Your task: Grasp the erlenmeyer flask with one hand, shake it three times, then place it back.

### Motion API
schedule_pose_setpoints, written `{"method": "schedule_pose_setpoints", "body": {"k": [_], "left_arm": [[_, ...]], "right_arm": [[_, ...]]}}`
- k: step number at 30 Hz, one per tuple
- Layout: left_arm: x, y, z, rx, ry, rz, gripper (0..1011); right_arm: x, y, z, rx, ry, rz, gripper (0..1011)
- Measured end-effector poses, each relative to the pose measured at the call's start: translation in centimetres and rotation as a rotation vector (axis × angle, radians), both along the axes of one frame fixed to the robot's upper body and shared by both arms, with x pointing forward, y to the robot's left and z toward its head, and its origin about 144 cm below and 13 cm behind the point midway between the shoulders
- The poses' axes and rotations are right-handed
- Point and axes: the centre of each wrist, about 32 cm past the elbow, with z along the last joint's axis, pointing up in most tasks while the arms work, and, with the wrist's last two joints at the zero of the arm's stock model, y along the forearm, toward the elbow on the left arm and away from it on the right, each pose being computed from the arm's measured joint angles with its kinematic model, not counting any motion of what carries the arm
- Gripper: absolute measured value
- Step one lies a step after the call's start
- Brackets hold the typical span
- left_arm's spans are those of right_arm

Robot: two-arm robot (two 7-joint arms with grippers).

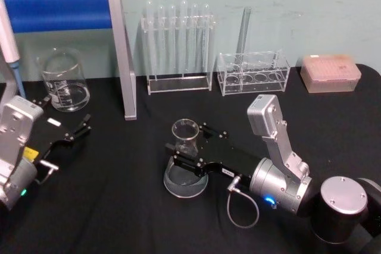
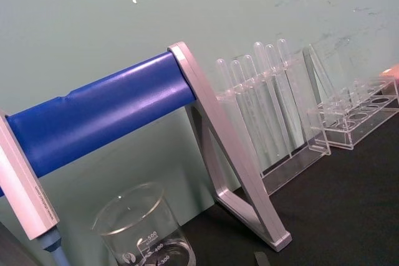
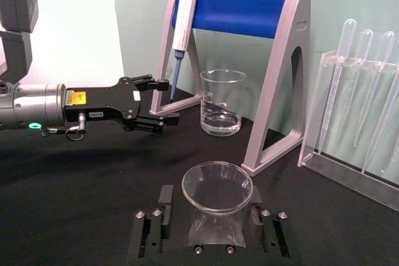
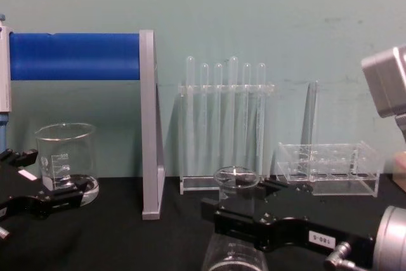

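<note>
Two hands are in my feed, and the right hand point(image 1: 189, 146) is the one at work: its fingers sit either side of the erlenmeyer flask point(image 1: 186, 160) neck, one on the far side and one on the near side. From the right wrist view I judge them apart from the glass, so they do not press it. The flask stands upright on the black worktop point(image 1: 119, 218), near the middle, its wide base apparently still down on the cloth. The left hand point(image 1: 74, 130) waits at the left with its fingers apart, just in front of the glass beaker point(image 1: 63, 80) and holding nothing.

I take the flask for empty, so it should be light, but it is stiff, smooth glass: slippery and breakable. The neck under the flared rim looks the right place to hold, since the rim would stop it sliding down during the shakes. I'd squeeze firmly, not hard, and keep the swings clear of the blue-barred pipette stand point(image 1: 122, 57) and the test-tube rack point(image 1: 178, 46) behind.
</note>
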Motion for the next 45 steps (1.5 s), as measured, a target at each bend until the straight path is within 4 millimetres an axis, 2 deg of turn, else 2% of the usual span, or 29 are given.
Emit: {"method": "schedule_pose_setpoints", "body": {"k": [1, 2, 11, 18, 29, 45], "left_arm": [[0.0, 0.0, 0.0, 0.000, 0.000, 0.000, 1001], [0.0, 0.0, 0.0, 0.000, 0.000, 0.000, 1001], [0.0, 0.0, 0.0, 0.000, 0.000, 0.000, 1001], [0.0, 0.0, 0.0, 0.000, 0.000, 0.000, 1001], [0.0, 0.0, 0.0, 0.000, 0.000, 0.000, 1001], [0.0, 0.0, 0.0, 0.000, 0.000, 0.000, 1001]], "right_arm": [[0.0, 0.0, 0.0, 0.000, 0.000, 0.000, 715], [0.0, 0.0, 0.0, 0.000, 0.000, 0.000, 780], [0.0, 0.0, 0.0, 0.000, 0.000, 0.000, 1002], [0.0, 0.0, 0.0, 0.000, 0.001, 0.000, 1000], [-0.7, -1.2, 0.5, -0.013, 0.026, 0.025, 1000], [-4.6, -5.5, 2.3, -0.053, 0.065, 0.021, 1000]]}}
